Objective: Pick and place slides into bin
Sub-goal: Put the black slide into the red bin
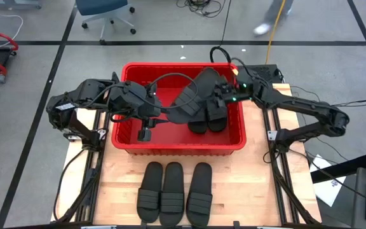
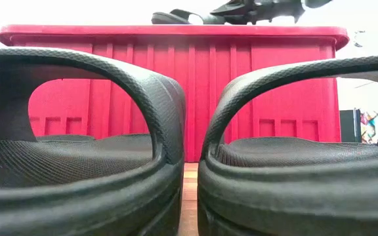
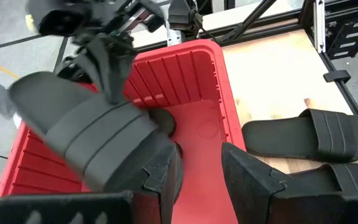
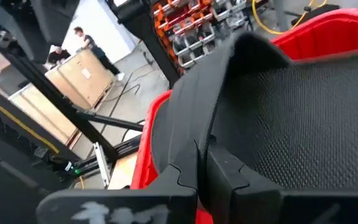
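Note:
The red bin [image 1: 127,143] stands mid-table. Two black slides [image 1: 207,117] lie side by side on its floor. My right gripper [image 1: 217,95] is shut on another slide [image 1: 190,97] over the bin's far part. This slide also shows in the left wrist view [image 3: 98,140] and above the rim in the low view [image 2: 182,16]. My left gripper [image 1: 145,131] is open and empty, high over the bin's left half, and its fingers show in its wrist view [image 3: 197,171]. Three slides [image 1: 172,191] lie side by side on the table in front of the bin. My right gripper pinches the slide at its side edge beside the wide strap [image 3: 114,99], coming from the right. One finger [image 4: 229,177] lies on the textured footbed [image 4: 291,112] next to the strap's edge [image 4: 194,118]. The slide hangs tilted below the fingers, clear of the bin.
The bin's walls and rim [image 2: 176,31] stand between the three front slides [image 2: 77,131] and the arms. Bare wooden table [image 1: 259,184] lies right of the front slides. An office chair [image 1: 107,13] and cables are on the floor beyond the table.

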